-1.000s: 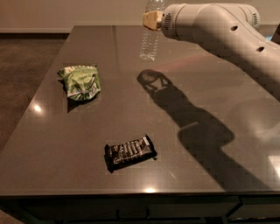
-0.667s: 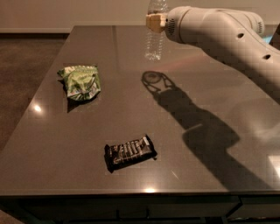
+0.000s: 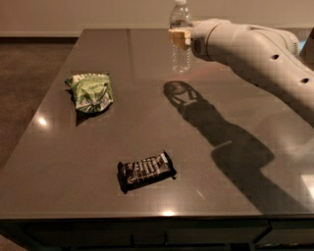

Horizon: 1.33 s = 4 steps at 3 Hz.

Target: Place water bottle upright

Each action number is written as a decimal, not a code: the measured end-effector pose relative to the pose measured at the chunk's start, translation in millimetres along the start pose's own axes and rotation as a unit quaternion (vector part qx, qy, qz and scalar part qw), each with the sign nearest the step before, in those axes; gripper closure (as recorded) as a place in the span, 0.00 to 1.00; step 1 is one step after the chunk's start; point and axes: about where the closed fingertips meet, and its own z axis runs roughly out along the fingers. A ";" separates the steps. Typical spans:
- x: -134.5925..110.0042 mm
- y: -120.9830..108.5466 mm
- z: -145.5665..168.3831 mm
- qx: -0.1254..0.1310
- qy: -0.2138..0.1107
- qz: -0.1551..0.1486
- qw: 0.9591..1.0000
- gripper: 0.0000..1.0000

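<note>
The gripper [image 3: 179, 38] sits at top centre of the camera view, over the far part of the table, w/ its tan fingers [image 3: 175, 37] pinching the water bottle [image 3: 181, 59] about mid-body. The bottle is upright: white cap at the very top edge of the view, clear ribbed lower half hanging below the fingers. Its base is over the far centre of the tabletop. The bottle's shadow [image 3: 178, 92] lies on the surface nearer the camera, apart from the base, so the bottle looks lifted off the table, though contact at the base can't be confirmed.

The white arm [image 3: 255, 54] runs from the gripper to the right and toward the camera, leaving the view at the right edge. It has a few small dark holes along its shell. Its broad shadow [image 3: 235, 152] stretches diagonally across the right half of the table toward the near right.

The table [image 3: 73, 157] is dark grey and glossy, w/ small light reflections at the left edge and near front edge.

2 other items lie on it, well apart from the bottle and from each other:
- a crumpled green snack bag [image 3: 90, 92], left side, mid-depth
- a dark-wrapped candy bar [image 3: 145, 170], near front, approx centre, lying flat and slightly angled

Brown carpet floor [image 3: 24, 73] shows left of the table. A pale wall [image 3: 98, 14] runs behind it.
</note>
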 end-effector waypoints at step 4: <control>-47.0 7.7 7.1 0.006 0.016 -0.007 1.000 1.00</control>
